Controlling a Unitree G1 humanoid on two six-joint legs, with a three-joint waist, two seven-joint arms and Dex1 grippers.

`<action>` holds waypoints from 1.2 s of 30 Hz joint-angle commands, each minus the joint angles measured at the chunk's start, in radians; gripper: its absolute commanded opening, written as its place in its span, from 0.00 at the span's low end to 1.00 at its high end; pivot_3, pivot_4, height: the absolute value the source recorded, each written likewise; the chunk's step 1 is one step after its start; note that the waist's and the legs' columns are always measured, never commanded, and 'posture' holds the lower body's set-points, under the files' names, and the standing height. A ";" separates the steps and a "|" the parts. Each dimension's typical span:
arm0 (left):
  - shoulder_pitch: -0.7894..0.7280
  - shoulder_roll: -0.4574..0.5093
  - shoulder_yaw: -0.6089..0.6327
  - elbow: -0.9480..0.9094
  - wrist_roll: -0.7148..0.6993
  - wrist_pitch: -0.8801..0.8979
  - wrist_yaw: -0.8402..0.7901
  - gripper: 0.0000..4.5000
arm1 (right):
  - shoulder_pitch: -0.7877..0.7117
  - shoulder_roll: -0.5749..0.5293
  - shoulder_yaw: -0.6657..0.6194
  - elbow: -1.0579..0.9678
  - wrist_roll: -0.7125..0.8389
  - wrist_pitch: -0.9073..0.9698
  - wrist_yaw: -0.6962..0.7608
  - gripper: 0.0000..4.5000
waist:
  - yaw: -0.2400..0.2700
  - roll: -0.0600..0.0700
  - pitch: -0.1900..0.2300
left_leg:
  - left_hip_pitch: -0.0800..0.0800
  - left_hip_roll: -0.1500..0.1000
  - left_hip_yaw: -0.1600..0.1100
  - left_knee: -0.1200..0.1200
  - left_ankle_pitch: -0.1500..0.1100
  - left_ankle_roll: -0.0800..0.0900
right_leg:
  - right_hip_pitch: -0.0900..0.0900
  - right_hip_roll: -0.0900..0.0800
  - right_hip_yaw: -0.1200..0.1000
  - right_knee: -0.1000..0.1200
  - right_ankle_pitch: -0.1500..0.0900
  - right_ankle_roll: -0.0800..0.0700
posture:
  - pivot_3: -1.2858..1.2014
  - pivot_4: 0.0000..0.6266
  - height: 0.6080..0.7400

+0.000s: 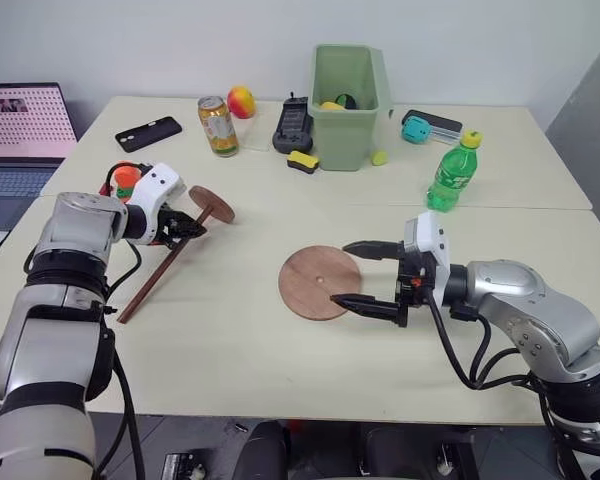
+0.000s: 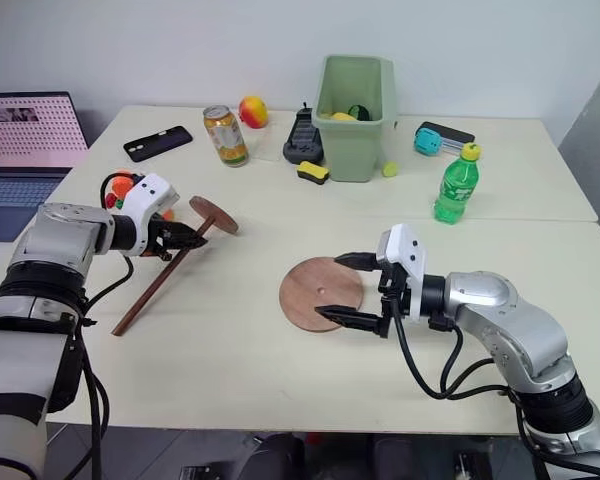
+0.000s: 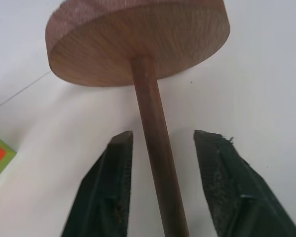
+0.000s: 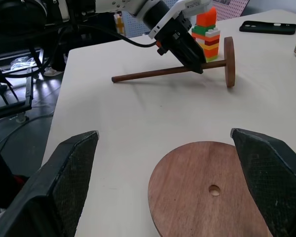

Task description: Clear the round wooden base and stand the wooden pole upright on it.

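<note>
Straddling the wooden pole (image 1: 170, 262), left gripper (image 3: 160, 187) not yet clamped, right gripper (image 1: 370, 276) wide; off-centre grip risks pole rolling away.

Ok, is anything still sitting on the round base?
No: the round base lies bare on the table, its centre hole uncovered, with the open right gripper straddling its near edge.

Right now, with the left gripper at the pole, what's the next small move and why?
Probably finish closing the left gripper on the wooden pole: its fingers straddle the rod just below the fixed disc, with gaps showing on both sides. The pole lies on the table, and the round wooden base is bare, flanked by the open right gripper.
</note>
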 commanded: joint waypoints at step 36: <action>0.371 -0.682 0.366 -1.011 -0.588 -0.018 0.350 0.05 | 0.532 -0.022 -0.149 -0.294 -0.081 -0.141 -0.119 1.00 | 0.003 -0.005 -0.001 | 0.003 0.001 0.003 0.001 0.001 -0.001 | 0.003 -0.004 0.004 0.002 0.000 0.001 | 0.52 0.24 1.00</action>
